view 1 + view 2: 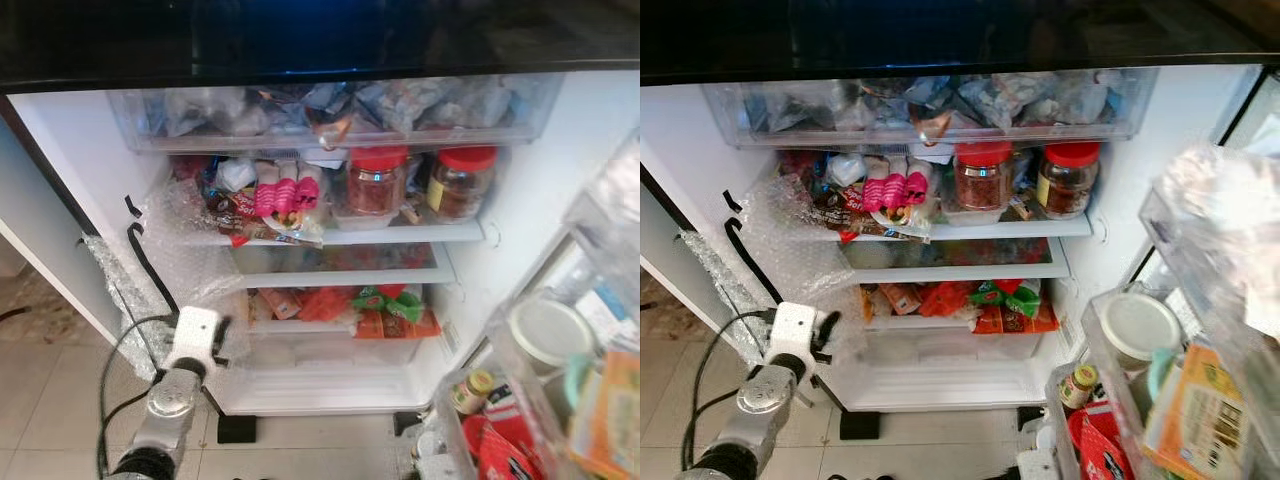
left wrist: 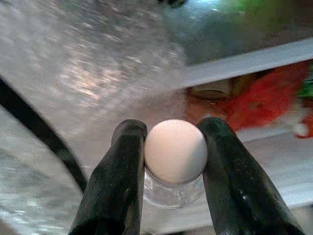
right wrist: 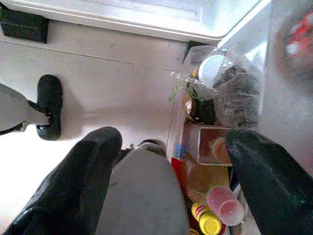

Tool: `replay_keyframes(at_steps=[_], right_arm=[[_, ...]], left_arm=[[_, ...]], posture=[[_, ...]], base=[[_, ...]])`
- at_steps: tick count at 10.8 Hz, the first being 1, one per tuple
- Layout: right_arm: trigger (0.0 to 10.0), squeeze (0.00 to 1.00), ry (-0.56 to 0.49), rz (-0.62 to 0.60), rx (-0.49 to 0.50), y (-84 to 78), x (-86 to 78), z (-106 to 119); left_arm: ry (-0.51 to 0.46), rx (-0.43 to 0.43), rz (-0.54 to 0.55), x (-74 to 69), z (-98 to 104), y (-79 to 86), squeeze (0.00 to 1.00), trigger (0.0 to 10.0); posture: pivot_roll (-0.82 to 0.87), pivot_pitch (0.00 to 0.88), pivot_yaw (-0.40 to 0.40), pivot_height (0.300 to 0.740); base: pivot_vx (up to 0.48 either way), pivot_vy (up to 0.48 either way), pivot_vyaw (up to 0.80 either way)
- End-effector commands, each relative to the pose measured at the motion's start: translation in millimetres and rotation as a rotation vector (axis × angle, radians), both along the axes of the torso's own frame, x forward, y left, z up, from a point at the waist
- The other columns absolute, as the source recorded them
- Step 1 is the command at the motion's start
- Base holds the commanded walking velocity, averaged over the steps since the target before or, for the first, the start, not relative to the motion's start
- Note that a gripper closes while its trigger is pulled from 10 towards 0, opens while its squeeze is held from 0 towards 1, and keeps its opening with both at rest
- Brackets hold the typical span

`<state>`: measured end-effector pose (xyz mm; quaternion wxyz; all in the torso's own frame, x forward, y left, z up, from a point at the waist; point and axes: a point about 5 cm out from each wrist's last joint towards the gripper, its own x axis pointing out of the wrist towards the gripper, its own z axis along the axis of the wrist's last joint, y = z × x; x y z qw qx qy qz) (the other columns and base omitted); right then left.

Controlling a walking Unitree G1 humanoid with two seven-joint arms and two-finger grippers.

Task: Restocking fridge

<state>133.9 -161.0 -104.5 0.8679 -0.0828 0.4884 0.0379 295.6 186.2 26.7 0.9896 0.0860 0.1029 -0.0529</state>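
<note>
In the left wrist view my left gripper (image 2: 172, 125) is shut on a small clear bottle with a round white cap (image 2: 175, 149), held by the neck between the two black fingers. It points at the fridge's lower shelves through crinkled bubble wrap (image 2: 88, 63). In the left eye view my left arm (image 1: 165, 405) reaches up from the lower left to the open fridge (image 1: 90, 150), its wrist at the bottom drawer's left edge. My right gripper (image 3: 172, 137) hangs open, fingers wide apart, over the tiled floor beside the door shelf.
Two red-lidded jars (image 1: 377, 182) (image 1: 462, 183) and snack packets (image 1: 285, 195) fill the upper shelf; red and green packets (image 1: 385, 310) lie lower. Bubble wrap (image 1: 180, 250) and a black cable (image 1: 145, 260) hang at the left wall. The door shelf (image 1: 500, 360) on the right holds a white-lidded tub (image 1: 548, 330).
</note>
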Motion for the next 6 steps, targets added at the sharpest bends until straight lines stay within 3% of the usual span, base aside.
replay_keyframes(at_steps=[1, 3, 6], right_arm=[[10.0, 0.00, 0.034, 0.008, 0.002, 6.4, -6.9, -3.1], [10.0, 0.00, 0.029, 0.014, 0.010, 18.3, -3.2, -2.3], [10.0, 0.00, 0.006, 0.032, -0.002, 19.8, 13.1, 2.8]], left_arm=[[0.049, -0.035, -0.030, -6.4, -8.0, -2.0, 0.00, 10.0], [0.074, -0.076, -0.070, -11.5, -12.9, -7.5, 0.00, 10.0], [-0.121, -0.023, -0.184, -6.8, 22.7, -15.5, 0.00, 10.0]], posture=[[-0.11, 0.068, 0.022, 0.740], [-0.11, 0.068, 0.022, 0.740], [-0.11, 0.068, 0.021, 0.740]], base=[[0.000, 0.000, 0.00], [0.000, 0.000, 0.00], [0.000, 0.000, 0.00]])
